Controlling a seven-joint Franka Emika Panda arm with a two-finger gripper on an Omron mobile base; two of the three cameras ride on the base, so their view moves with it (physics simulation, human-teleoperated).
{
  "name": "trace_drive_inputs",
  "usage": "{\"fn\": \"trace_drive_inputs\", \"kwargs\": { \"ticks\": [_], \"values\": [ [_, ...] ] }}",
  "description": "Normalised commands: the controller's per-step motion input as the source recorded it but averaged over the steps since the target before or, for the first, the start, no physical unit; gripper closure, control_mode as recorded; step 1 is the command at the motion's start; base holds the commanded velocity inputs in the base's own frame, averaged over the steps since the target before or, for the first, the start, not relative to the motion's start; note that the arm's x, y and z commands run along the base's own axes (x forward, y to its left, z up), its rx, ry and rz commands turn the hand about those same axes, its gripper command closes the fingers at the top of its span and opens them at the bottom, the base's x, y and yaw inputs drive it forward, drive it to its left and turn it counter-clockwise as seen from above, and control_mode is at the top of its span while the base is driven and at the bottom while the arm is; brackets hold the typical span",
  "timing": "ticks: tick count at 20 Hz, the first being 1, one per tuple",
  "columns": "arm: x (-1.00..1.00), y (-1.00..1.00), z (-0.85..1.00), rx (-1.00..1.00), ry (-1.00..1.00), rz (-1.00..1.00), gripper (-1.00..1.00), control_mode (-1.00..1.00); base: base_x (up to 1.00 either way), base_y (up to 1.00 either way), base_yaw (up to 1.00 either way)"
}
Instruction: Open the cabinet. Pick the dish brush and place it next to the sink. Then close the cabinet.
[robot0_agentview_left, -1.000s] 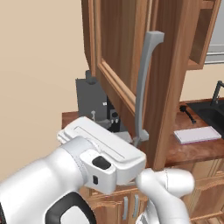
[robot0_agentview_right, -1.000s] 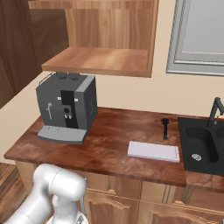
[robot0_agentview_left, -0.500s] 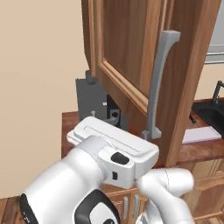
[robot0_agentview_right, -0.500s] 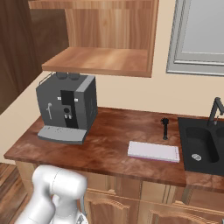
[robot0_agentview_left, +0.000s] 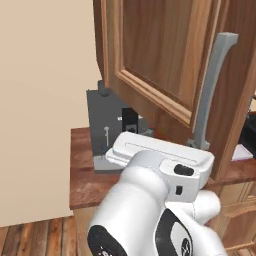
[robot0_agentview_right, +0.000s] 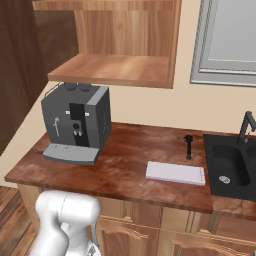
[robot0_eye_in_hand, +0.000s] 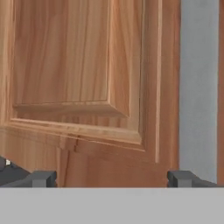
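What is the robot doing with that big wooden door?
The robot is working on the cabinet door, which stands swung out from the wall. Its gripper is open, right up against the door panel, holding nothing. The grey handle is just beside it. A dish brush lies on the counter beside the sink.

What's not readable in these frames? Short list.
- Gripper: hand view shows two tips spread apart; whether they touch the cabinet door is unclear.
- Cabinet handle: its top and bottom are cut off in the hand view.
- Sink: right base view, cropped by the right edge.
- Dish brush: too small to confirm bristles.
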Motion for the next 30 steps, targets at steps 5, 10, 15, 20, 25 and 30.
{"fn": "trace_drive_inputs", "kwargs": {
  "ticks": [5,10,15,20,25,30],
  "values": [
    [0.29,-0.57,0.00,-0.06,0.00,0.10,-1.00,-1.00,0.00,0.00,0.00],
    [0.41,-0.59,0.00,-0.06,0.03,0.02,-1.00,-1.00,0.00,0.00,0.00],
    [0.49,-0.61,0.00,-0.04,0.04,0.00,-1.00,-1.00,0.00,0.00,0.00],
    [0.53,-0.57,0.00,-0.02,0.03,0.00,-1.00,-1.00,0.00,0.00,0.00],
    [0.56,-0.32,0.00,0.00,0.01,0.00,-1.00,-1.00,0.00,0.00,0.00],
    [0.69,-0.29,0.00,0.00,0.00,0.04,-1.00,-1.00,0.00,0.00,0.00]
  ]
}}
